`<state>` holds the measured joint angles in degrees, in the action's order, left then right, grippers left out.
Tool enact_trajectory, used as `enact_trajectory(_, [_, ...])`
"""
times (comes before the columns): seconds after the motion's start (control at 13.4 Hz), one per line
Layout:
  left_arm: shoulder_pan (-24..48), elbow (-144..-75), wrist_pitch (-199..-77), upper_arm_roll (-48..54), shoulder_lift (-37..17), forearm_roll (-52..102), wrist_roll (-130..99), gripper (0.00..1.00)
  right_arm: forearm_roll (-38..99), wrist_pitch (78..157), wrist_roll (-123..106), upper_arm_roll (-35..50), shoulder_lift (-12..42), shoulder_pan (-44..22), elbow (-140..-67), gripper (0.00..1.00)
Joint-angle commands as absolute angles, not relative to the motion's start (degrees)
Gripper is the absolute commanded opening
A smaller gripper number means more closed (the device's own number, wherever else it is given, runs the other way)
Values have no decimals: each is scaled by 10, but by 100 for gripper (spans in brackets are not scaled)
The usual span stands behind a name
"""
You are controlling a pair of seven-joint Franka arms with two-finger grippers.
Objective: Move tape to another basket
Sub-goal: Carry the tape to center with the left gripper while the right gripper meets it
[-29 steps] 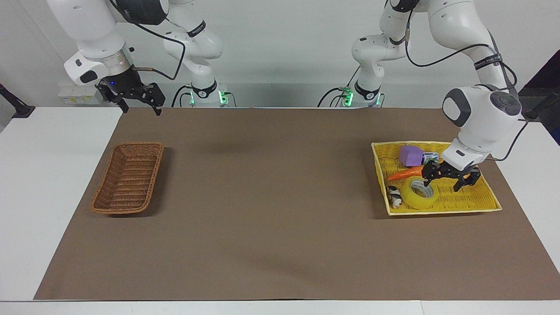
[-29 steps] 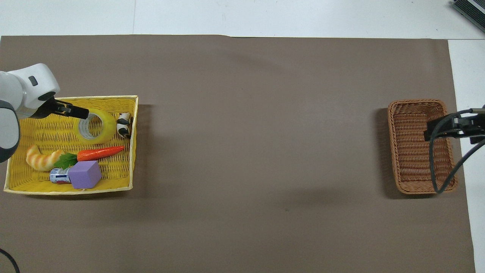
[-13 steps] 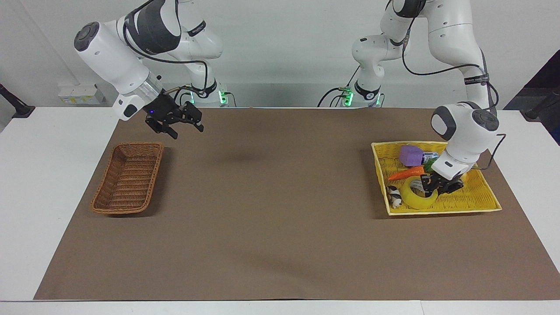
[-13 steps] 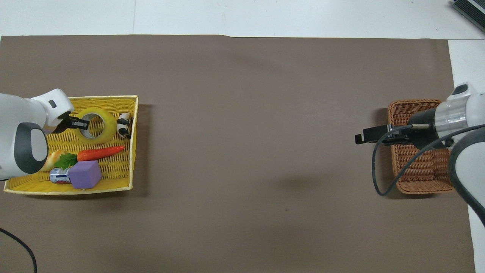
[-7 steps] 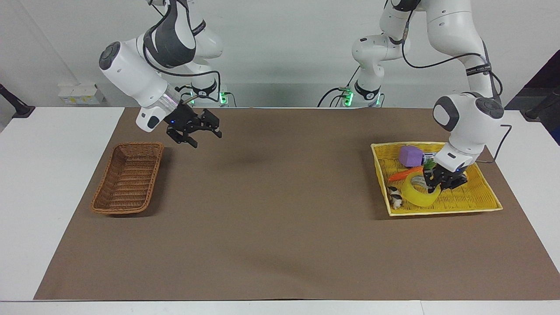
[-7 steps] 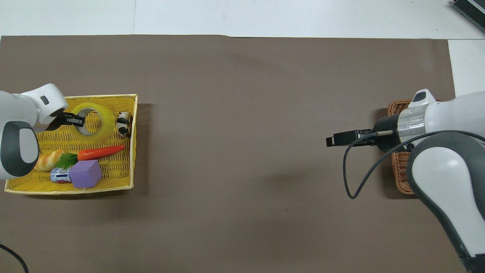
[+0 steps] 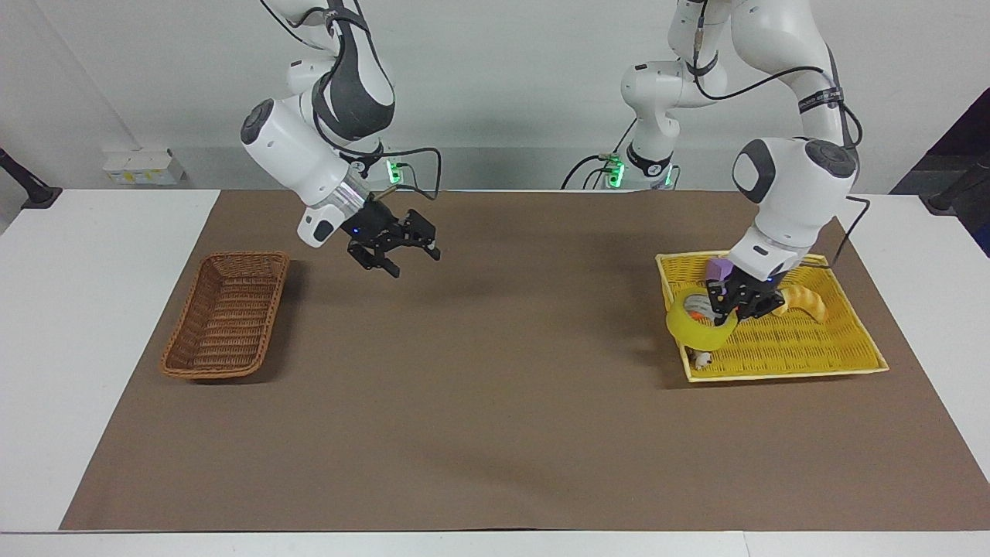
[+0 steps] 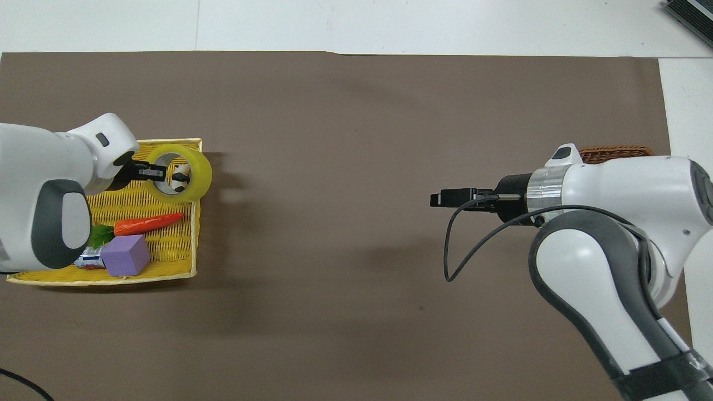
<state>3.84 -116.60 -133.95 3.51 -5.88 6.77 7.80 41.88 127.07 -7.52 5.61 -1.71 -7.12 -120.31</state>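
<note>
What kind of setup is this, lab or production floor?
Looks like a robotics lab bench: two Franka arms at a white table with a brown mat, and toy props, such as a carrot and purple block, in a yellow tray.

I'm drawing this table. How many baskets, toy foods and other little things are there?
Baskets: 2, the basket and the tray
Toy foods: 2, the carrot and the croissant
Other: 4, the tape, cube, can and cow
Total: 8
</note>
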Motion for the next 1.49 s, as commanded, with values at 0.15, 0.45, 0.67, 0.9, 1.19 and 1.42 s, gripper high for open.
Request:
enact_trajectory(0.15, [133, -1171, -1339, 25, -50, 113, -10, 0, 480, 1318, -70, 55, -24, -121, -1210, 100])
enact_trajectory(0.45, [202, -1164, -1368, 25, -54, 170, -111, 0, 468, 1320, -68, 55, -11, -153, -1206, 100])
enact_trajectory(0.67, [244, -1137, -1372, 25, -60, 177, -193, 0, 426, 1361, -55, 56, -6, -177, -1203, 100])
enact_trajectory(0.9, [282, -1119, -1377, 26, -68, 177, -257, 0, 372, 1374, -17, 55, 10, -195, -1179, 100])
enact_trajectory(1.19, [317, -1114, -1377, 26, -67, 177, -301, 0, 329, 1377, 37, 55, 47, -188, -1130, 100])
enact_trajectory(1.42, [325, -1097, -1376, 26, -68, 177, -336, 0, 328, 1386, 49, 55, 55, -190, -1119, 100])
